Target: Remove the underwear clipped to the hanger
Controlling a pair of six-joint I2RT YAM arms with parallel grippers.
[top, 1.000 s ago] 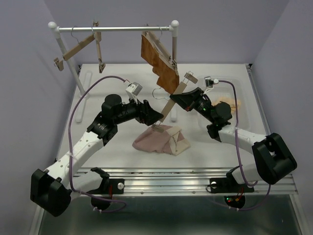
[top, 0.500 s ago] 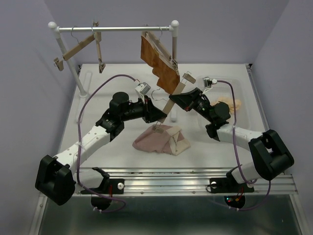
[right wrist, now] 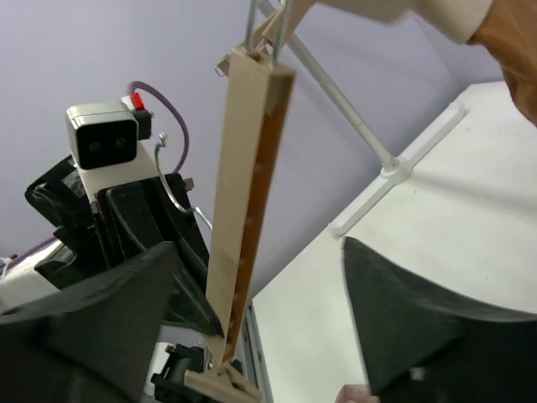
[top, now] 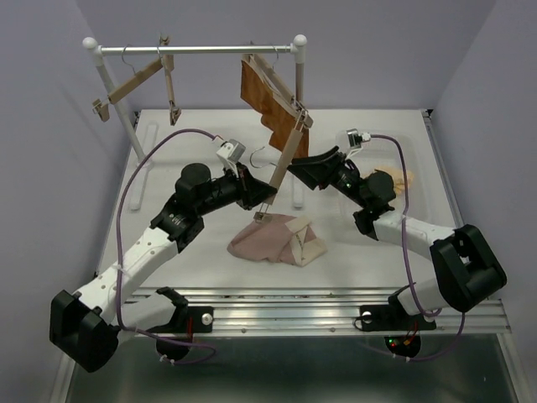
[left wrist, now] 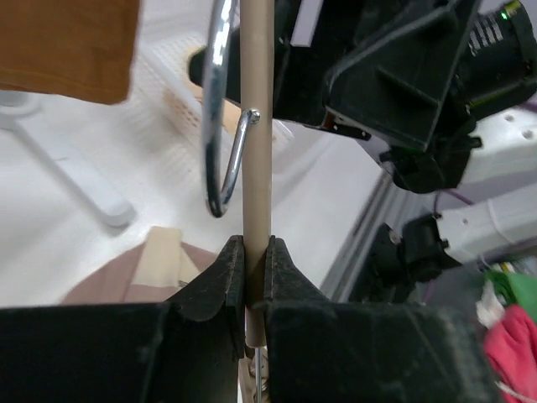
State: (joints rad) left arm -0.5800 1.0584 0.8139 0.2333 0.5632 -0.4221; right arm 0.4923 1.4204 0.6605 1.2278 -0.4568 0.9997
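Observation:
My left gripper [top: 267,200] is shut on the bar of a wooden clip hanger [top: 285,159]. The hanger slants from the table up toward the rail. In the left wrist view the jaws pinch that bar [left wrist: 256,126] beside its metal hook [left wrist: 220,126]. My right gripper [top: 295,168] stands open around the bar [right wrist: 247,185], its fingers [right wrist: 84,327] clear of the wood. Pink underwear [top: 268,239] lies heaped on the table under the hanger's lower clip [top: 263,217]; I cannot tell whether the clip grips it. Rust brown underwear [top: 268,105] hangs from the rail. Cream underwear [top: 396,178] lies behind the right arm.
A white rack with a metal rail [top: 201,49] crosses the back. Two bare wooden hangers [top: 126,84] hang at its left end. The rack's white feet [top: 147,138] rest on the table. A shallow tray [top: 424,180] sits at the right.
My left gripper closed on the hanger bar and my right gripper opened and let it go. The hanger's upper end swung left and stands steeper.

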